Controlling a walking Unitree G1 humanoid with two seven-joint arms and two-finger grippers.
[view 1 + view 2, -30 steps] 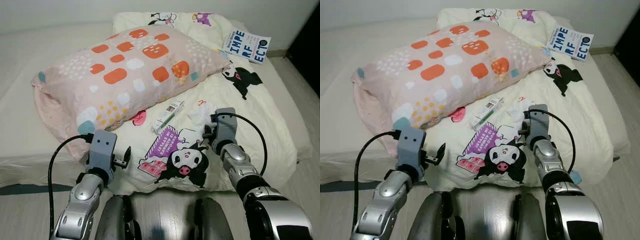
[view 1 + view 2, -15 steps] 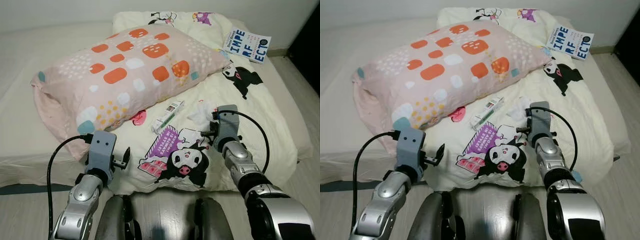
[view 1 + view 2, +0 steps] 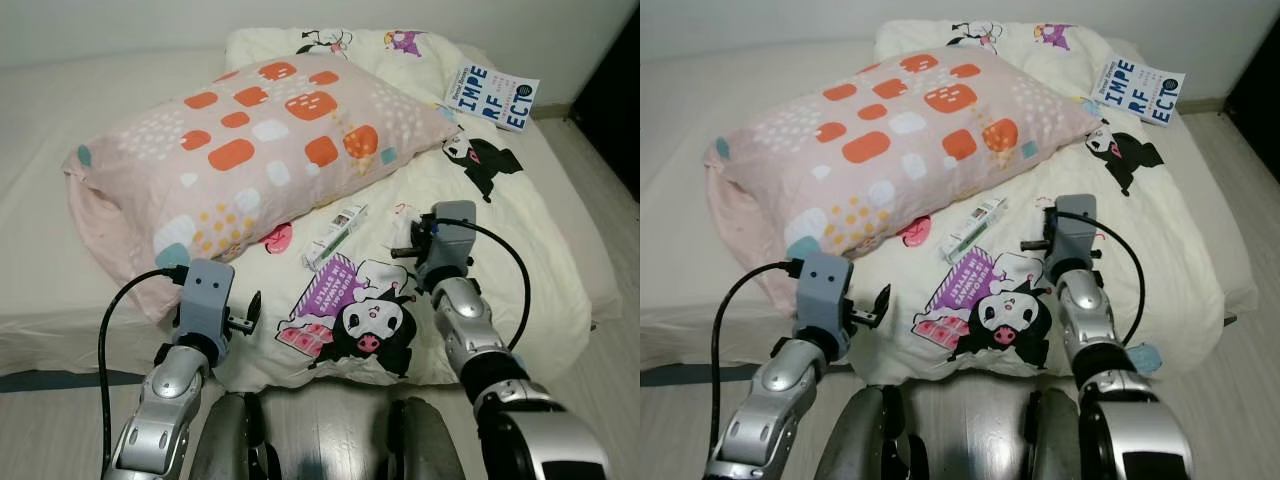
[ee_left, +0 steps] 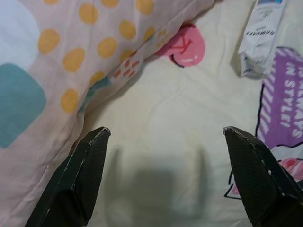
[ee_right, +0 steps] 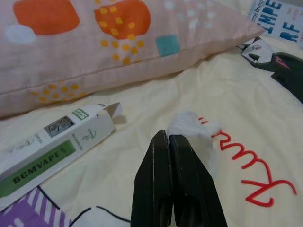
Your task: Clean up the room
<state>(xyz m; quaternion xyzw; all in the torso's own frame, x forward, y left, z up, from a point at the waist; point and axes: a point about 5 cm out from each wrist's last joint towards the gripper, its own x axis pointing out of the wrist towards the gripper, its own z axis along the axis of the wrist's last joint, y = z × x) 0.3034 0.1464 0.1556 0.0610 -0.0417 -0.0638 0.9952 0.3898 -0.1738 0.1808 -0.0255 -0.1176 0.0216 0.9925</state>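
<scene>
left gripper (image 4: 163,142) fingers spread wide, right gripper (image 5: 169,137) pressed together — both arms extended forward

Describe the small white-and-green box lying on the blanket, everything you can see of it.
The box is a slim, long carton that looks like thin cardboard, white with a green panel and small dark print. One end flap stands open. It lies flat on the cream cartoon-print blanket, just beside the lower edge of the pink pillow, with no visible contact between them. The right gripper is beside it, not touching, pinching a crumpled white tissue.

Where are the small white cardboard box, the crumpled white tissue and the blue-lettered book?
Small white cardboard box (image 3: 336,236), left eye view, middle.
Crumpled white tissue (image 5: 191,126), right wrist view, centre.
Blue-lettered white book (image 3: 492,96), left eye view, cover.
</scene>
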